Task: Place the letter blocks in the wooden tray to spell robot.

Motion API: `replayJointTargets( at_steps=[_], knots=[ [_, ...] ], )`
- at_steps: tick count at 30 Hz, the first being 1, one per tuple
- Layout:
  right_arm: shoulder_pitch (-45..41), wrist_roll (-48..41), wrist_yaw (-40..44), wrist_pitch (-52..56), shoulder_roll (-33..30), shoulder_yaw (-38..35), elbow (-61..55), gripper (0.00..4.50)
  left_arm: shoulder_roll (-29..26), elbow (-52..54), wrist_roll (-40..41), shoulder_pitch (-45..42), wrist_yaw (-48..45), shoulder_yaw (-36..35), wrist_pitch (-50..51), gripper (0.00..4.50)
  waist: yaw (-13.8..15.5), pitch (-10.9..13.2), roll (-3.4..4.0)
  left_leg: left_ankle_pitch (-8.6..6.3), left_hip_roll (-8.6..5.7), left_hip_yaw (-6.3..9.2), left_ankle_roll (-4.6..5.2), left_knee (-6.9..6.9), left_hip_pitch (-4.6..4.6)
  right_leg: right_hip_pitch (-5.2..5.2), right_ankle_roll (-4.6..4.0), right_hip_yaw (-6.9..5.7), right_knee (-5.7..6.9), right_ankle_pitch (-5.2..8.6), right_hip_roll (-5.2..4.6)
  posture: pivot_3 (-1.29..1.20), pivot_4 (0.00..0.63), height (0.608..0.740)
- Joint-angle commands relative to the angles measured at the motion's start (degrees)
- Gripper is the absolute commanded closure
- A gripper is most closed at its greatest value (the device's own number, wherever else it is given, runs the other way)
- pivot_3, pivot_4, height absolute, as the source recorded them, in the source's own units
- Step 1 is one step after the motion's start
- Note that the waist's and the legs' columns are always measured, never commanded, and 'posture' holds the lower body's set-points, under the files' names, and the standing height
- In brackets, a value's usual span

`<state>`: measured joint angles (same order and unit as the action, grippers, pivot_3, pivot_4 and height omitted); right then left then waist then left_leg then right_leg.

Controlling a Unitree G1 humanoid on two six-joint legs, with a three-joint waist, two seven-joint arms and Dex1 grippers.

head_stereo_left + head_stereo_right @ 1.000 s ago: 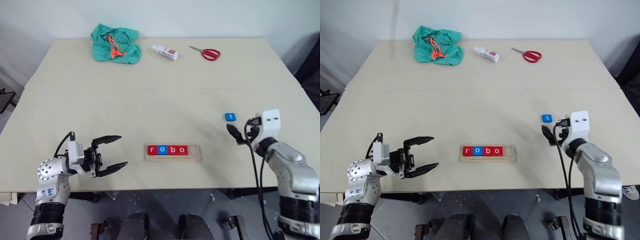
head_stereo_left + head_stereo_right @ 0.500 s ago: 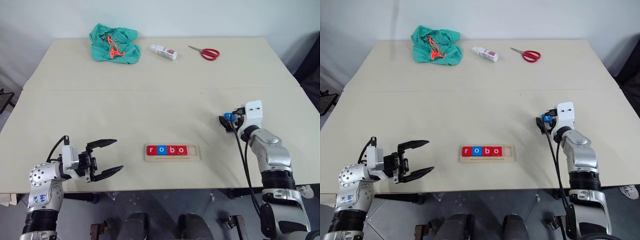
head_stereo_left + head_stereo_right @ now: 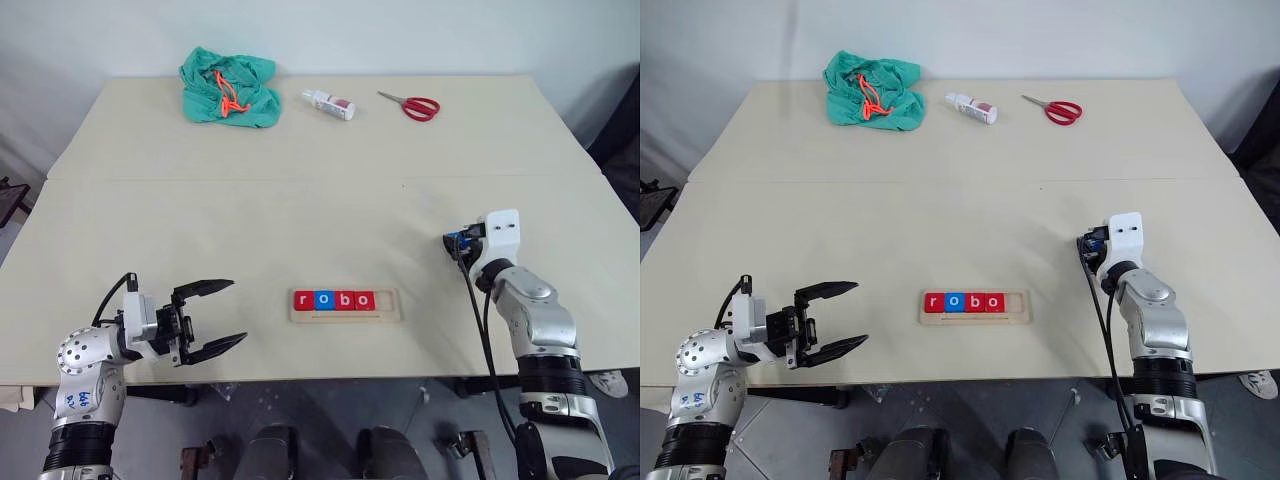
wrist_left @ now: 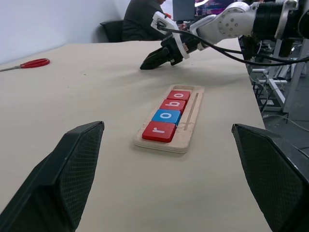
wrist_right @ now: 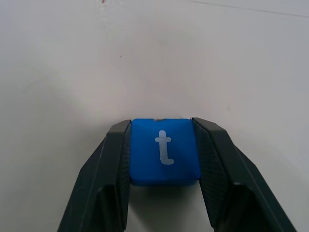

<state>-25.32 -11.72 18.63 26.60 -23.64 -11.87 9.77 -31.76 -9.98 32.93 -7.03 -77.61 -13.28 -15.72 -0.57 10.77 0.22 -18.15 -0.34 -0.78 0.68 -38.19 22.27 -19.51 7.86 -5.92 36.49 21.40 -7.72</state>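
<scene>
Blue t block sits between our right gripper fingers, both black fingers pressed against its sides, so the jaws are clamped on it; the block lies flat on the beige table, at the right side, well apart from the wooden tray; the tray lies near the front edge, about centre, with four letter blocks in its groove reading r, o, b, o from left to right, coloured red, blue, red, red; the slot at the tray's right end is bare wood; our left gripper hovers left of the tray near the front edge, jaws wide apart, nothing between them; in the left wrist view the tray lies ahead between the spread fingers, with the right gripper past its far end; far side of the table: green cloth with an orange cord on the left, small white bottle in the middle, red scissors to its right.
</scene>
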Motion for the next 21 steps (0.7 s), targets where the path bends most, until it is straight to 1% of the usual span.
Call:
replayJointTargets(
  at_steps=[1, 5, 8, 13, 18, 21],
  knots=[
    [7.2, -3.5, -1.8, 7.3, 0.5, -2.5, -16.4, 3.02, -0.1, -0.4, 0.9, -0.9, -1.4, -0.4, -0.6, 0.0, 0.4, 0.0, 0.01, 0.0, 0.0, 0.03, 0.0, 0.02, 0.02, -0.02, 0.0, 0.0, 0.01, 0.0, 0.0, 0.0, 0.15, 0.74],
    [15.2, -7.5, -3.8, 17.8, 1.3, -2.8, -33.6, 3.02, -0.4, -2.0, 0.9, -2.2, -2.7, -0.3, -0.5, 0.0, 0.5, 0.0, 0.02, 0.0, -0.03, 0.1, 0.0, 0.06, 0.04, -0.02, 0.0, -0.01, 0.02, 0.0, 0.0, 0.0, 0.15, 0.74],
    [18.4, -10.2, -5.7, 25.0, 2.2, -3.2, -42.5, 3.02, -0.4, -3.1, 0.7, -3.2, -3.4, -0.1, -0.5, 0.0, 0.4, 0.0, 0.02, 0.0, -0.01, 0.04, 0.0, 0.04, 0.01, -0.01, 0.0, 0.02, -0.01, 0.0, 0.02, 0.0, 0.15, 0.74],
    [20.8, -12.5, -9.8, 33.6, 5.2, -3.4, -51.1, 3.02, 0.0, -4.5, 0.4, -4.9, -4.2, 0.4, -0.5, 0.0, 0.4, 0.0, 0.02, 0.02, -0.01, 0.03, -0.03, 0.05, -0.01, -0.01, 0.0, 0.06, -0.01, 0.0, 0.03, 0.0, 0.15, 0.74],
    [22.6, -13.4, -11.9, 37.2, 8.3, -1.9, -54.7, 3.02, 0.2, -5.1, 0.3, -5.7, -4.5, 0.7, -0.3, 0.0, 0.5, 0.0, 0.02, 0.01, -0.04, 0.06, -0.03, 0.05, -0.01, 0.0, 0.0, 0.08, -0.01, 0.0, 0.02, 0.0, 0.15, 0.74],
    [23.1, -13.6, -12.4, 37.7, 9.5, -1.5, -55.9, 2.0, 0.1, -4.9, 0.3, -5.7, -4.5, 0.7, -0.2, 0.0, 0.4, 0.0, 0.02, 0.01, -0.04, 0.06, -0.03, 0.05, -0.01, -0.01, 0.0, 0.08, 0.0, 0.0, 0.03, 0.0, 0.15, 0.74]
  ],
)
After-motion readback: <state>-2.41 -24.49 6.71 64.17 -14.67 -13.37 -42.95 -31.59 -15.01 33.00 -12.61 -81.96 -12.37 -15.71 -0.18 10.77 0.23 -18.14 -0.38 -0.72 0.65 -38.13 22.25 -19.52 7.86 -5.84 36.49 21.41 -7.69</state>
